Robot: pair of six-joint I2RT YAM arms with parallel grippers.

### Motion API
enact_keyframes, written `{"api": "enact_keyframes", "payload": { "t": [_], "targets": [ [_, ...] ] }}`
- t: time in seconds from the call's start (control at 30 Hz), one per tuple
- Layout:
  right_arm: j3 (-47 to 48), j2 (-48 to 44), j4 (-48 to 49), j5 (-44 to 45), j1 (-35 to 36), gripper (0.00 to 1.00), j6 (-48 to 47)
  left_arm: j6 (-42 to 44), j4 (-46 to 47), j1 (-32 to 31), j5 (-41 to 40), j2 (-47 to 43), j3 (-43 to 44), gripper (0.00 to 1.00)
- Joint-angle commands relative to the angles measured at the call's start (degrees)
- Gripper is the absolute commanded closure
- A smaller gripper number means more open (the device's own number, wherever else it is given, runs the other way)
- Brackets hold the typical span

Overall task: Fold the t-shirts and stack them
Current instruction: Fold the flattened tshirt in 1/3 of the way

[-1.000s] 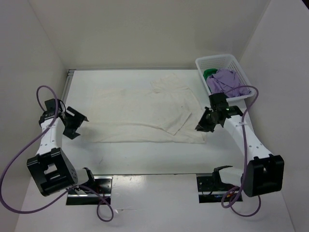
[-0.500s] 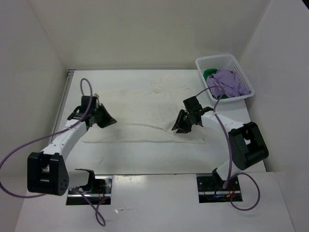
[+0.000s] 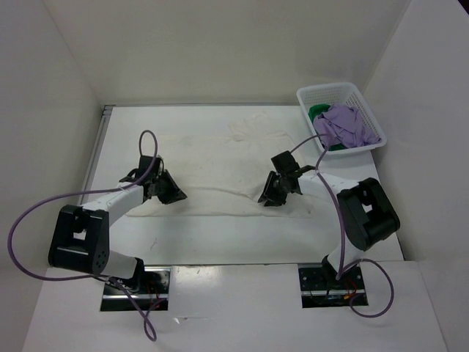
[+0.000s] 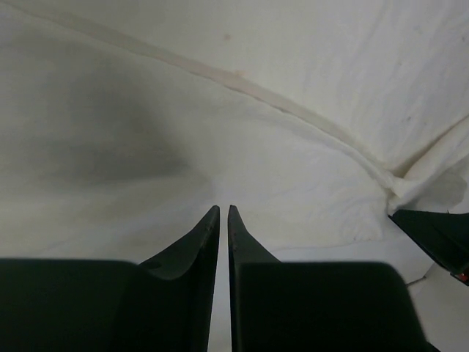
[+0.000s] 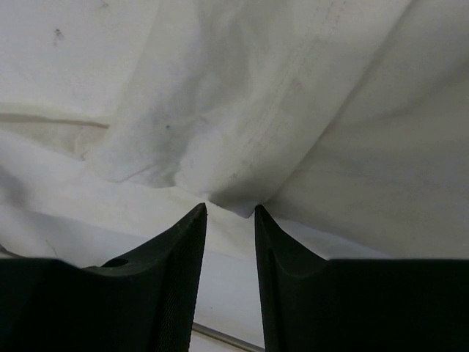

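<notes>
The white t-shirt (image 3: 220,158) lies spread flat on the table, a folded layer's edge running across its near part. My left gripper (image 3: 176,195) moves just above the shirt's near left part. In the left wrist view its jaws (image 4: 223,209) are closed to a thin slit over flat cloth (image 4: 293,88), with nothing bunched between them. My right gripper (image 3: 265,199) sits at the shirt's near right part. It stands open (image 5: 231,207), with a pointed fold of white cloth (image 5: 293,88) just at its tips. The lavender t-shirt (image 3: 348,125) and green t-shirt (image 3: 317,111) lie crumpled in the basket.
The white lattice basket (image 3: 326,91) stands at the far right corner of the table. White walls close in the left, back and right sides. The right gripper's black tip (image 4: 432,235) shows at the right edge of the left wrist view.
Both arms swung inward from the table's sides onto the white shirt. The left gripper closed from wide open. The right gripper's jaws widened a little.
</notes>
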Motion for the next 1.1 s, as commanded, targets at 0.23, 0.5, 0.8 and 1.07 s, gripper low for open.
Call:
{"api": "enact_keyframes", "payload": {
  "t": [0.23,0.5,0.8,1.07],
  "targets": [
    [1.7,2.5,1.3,3.3,0.9,0.55,0.7,1.8,2.2,5.7,-0.7,-5.0,-5.3,0.83],
    [8.3,3.9,-2.1,3.4,0.9,0.95,-0.6,1.3,2.2,6.2,-1.2,-5.7,-6.5,0.83],
    [23.8,13.8,-4.5,2.7,0.9,0.98,-3.1,1.3,1.1,6.2,-0.7,-7.4,-5.9,0.83],
    [27.8,12.4,-1.0,3.4,0.9,0.53,-2.3,2.3,-1.8,6.2,-1.9,-10.1,-3.0,0.83]
  ]
}}
